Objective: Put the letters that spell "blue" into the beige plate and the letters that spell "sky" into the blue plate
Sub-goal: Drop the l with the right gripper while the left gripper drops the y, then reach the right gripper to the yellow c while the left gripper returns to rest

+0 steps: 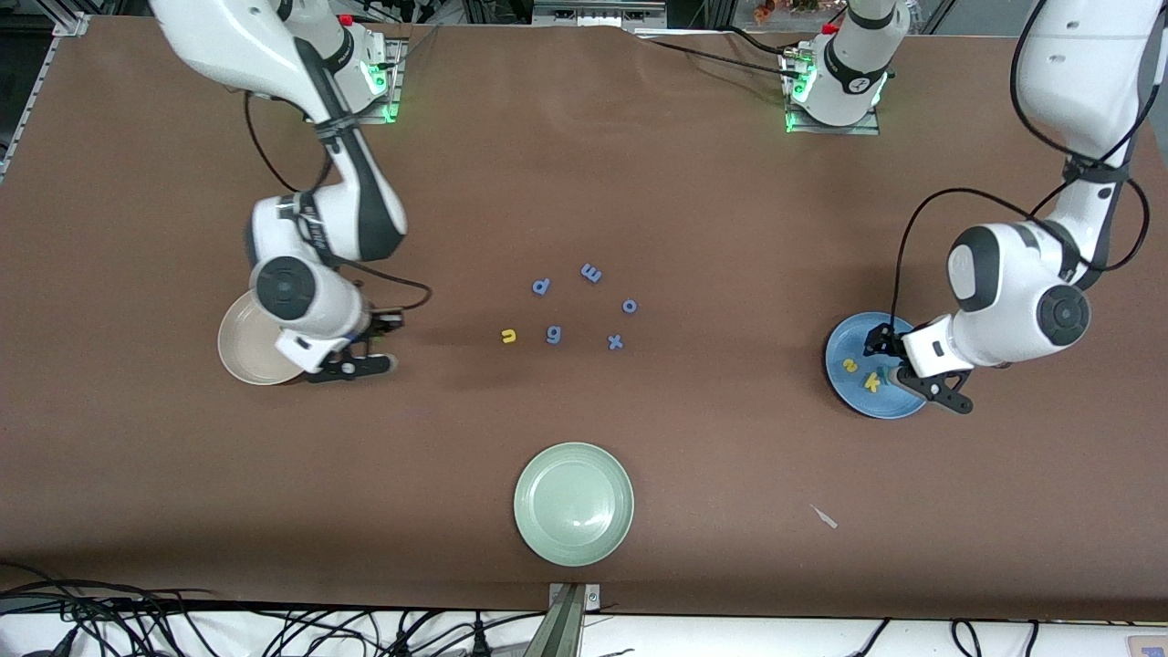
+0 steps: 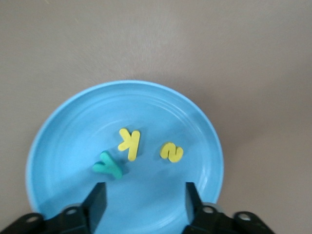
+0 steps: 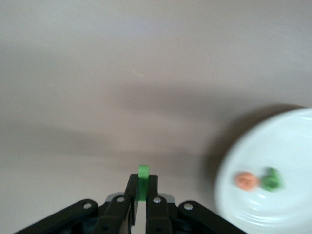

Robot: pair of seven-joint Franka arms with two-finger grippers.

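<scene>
My right gripper (image 1: 381, 364) (image 3: 143, 184) is shut on the dark green l (image 3: 143, 172), low over the bare table beside the beige plate (image 1: 246, 351). That plate (image 3: 285, 146) holds the orange e (image 3: 247, 181) and the green b (image 3: 272, 179). The yellow u (image 1: 508, 336) lies on the table near the middle. My left gripper (image 1: 903, 370) (image 2: 145, 201) hangs open and empty over the blue plate (image 1: 844, 383) (image 2: 68, 141). In it lie the yellow k (image 2: 129, 143), the yellow s (image 2: 171, 152) and the teal y (image 2: 107, 165).
Several periwinkle letters lie around the u: p (image 1: 541, 286), m (image 1: 591, 272), o (image 1: 630, 306), g (image 1: 553, 334), x (image 1: 615, 342). A pale green plate (image 1: 573, 503) sits nearer the front camera, with a small white scrap (image 1: 824, 516) toward the left arm's end.
</scene>
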